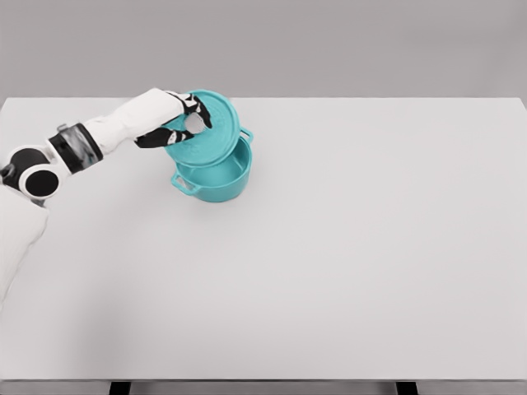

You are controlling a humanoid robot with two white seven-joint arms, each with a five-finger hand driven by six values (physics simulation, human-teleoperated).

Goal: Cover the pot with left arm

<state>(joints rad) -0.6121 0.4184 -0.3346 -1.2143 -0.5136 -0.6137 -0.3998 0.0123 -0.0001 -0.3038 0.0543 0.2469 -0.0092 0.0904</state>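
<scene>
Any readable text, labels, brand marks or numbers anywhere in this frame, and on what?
None. The teal lid held in the left hand, the teal pot and the white table show no readable writing; faint raised marks on the lid are too blurred to tell.

Left arm enters from the lower left edge, elbow bent near the left border, forearm reaching up and right. Left hand (179,121) raised at wrist end, black fingers (200,111) curled and clamped on a teal lid (210,132). Right arm not visible.
</scene>
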